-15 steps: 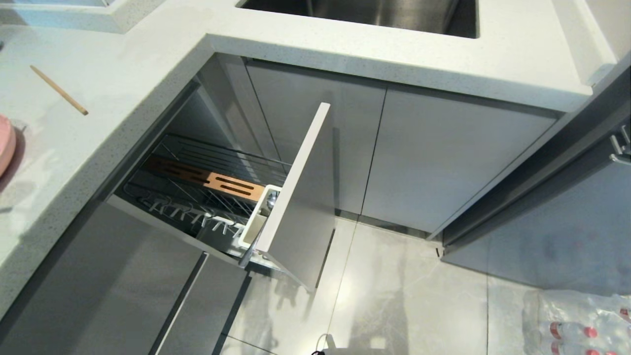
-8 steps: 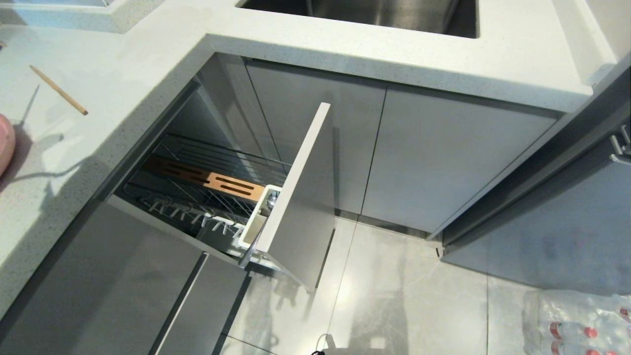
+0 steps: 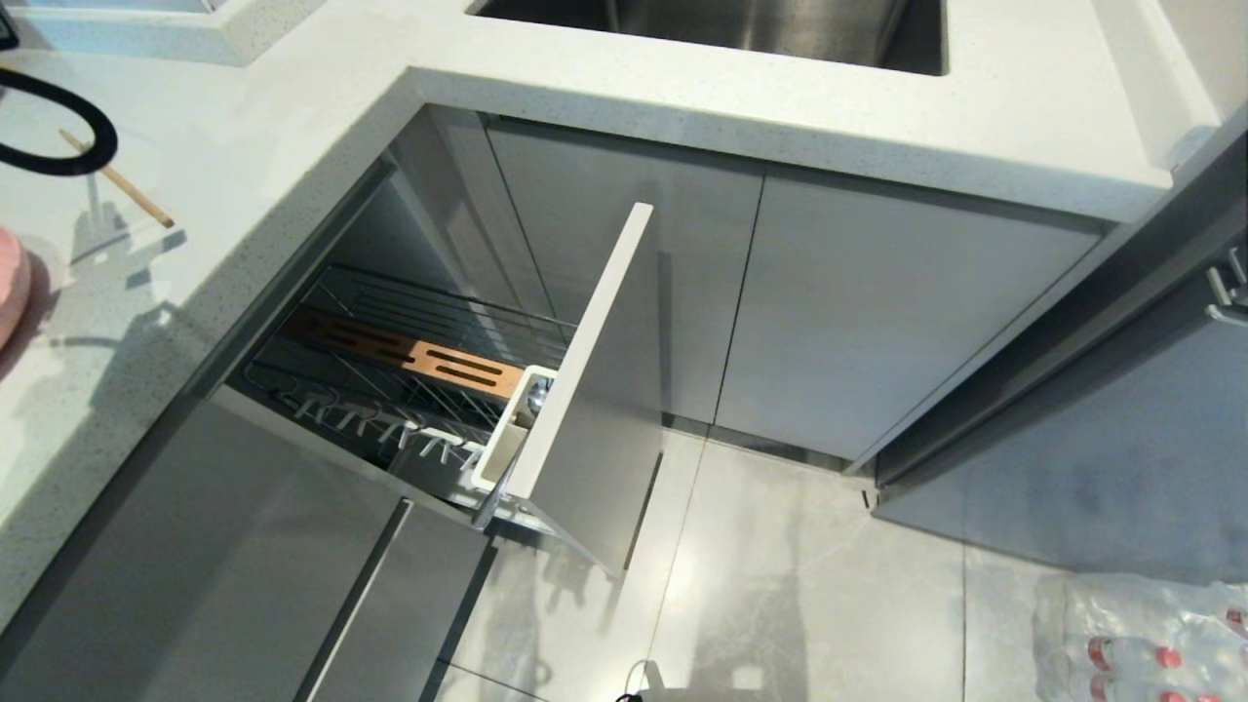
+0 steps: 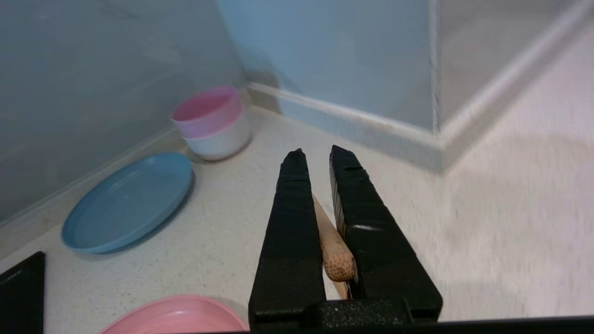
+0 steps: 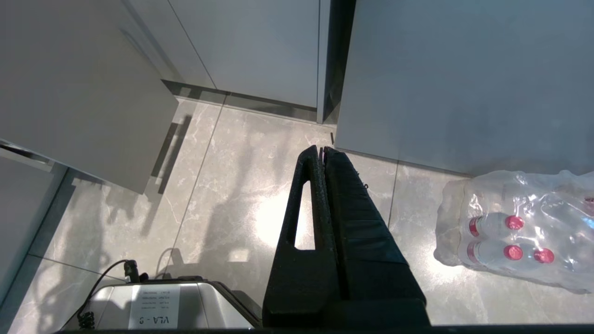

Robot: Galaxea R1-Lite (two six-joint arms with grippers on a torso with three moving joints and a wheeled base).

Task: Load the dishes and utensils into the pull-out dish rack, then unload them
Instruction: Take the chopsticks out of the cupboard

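Over the worktop at far left, the left gripper (image 4: 315, 155) pinches one chopstick (image 4: 335, 253) lengthwise for carrying, the pull-out dish rack (image 3: 409, 390) stands open mid-scene to receive it, and the right gripper (image 5: 321, 149) hangs closed, empty, above the floor.

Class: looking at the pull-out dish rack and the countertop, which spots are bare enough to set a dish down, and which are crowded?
Free: the pull-out dish rack wire basket beside its wooden slotted insert, and the countertop between the lone chopstick and the cabinet corner. Crowded: the wall corner, holding the light blue plate, the stacked bowls and the pink plate.
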